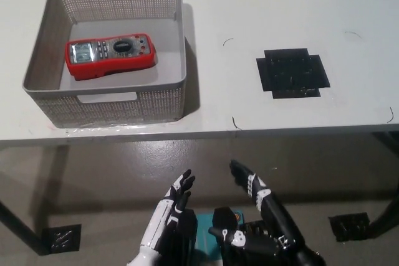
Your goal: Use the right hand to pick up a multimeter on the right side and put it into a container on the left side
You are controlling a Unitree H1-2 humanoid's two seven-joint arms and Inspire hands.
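A red multimeter [110, 54] with a grey face lies flat inside the grey mesh container [157, 101] on the left of the white table. My black right hand [260, 216] hangs open below the table's front edge, at the picture's bottom middle, holding nothing. Just left of it, my white left hand [167, 223] rests open, also below the table edge. Both hands are well away from the container.
A black square patch of tape [292, 73] marks the table's right side. The table's front edge [249, 131] runs across the picture's middle. Below it lies brown floor with a small black marker [61, 237] at lower left.
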